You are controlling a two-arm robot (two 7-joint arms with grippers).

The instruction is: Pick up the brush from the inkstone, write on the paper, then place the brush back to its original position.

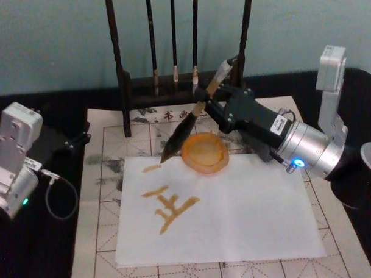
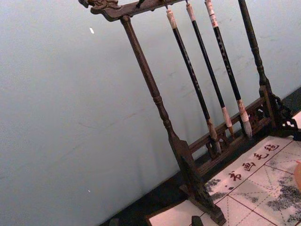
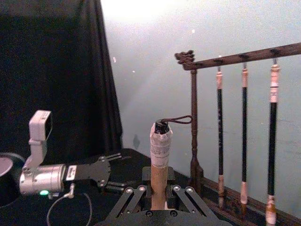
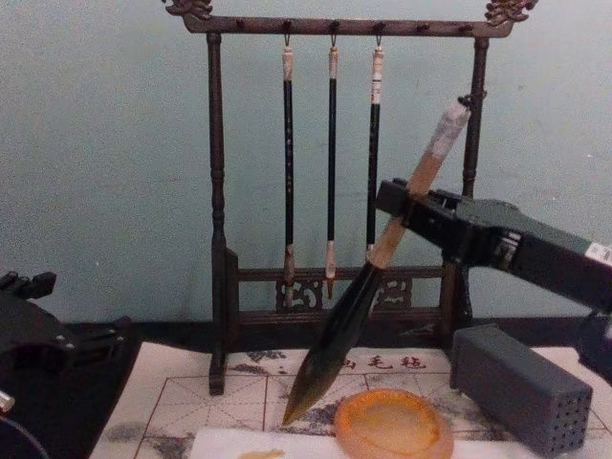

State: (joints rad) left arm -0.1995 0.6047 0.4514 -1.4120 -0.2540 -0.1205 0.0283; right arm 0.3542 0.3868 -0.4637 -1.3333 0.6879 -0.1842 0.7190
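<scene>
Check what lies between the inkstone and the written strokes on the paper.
Bare paper only, seen in the head view, between the inkstone and the strokes.

We note two arms of matching build. On right arm (image 1: 308, 148): brushed silver cylinder at wrist, small blue light (image 1: 294, 164) glowing, pale grey boxy module (image 1: 330, 67) mounted on it. Our right gripper (image 1: 204, 102): matte black angular housing, white label (image 1: 276, 125) with tiny print. In right wrist view we see black linkage bars with round silver screws (image 3: 141, 189). On left arm (image 1: 10, 185): same silver cylinder, green light (image 1: 24, 201), white-grey box (image 1: 19, 123), thin grey cable (image 1: 75, 193) in loop. Our left gripper (image 1: 82, 138): black too.
</scene>
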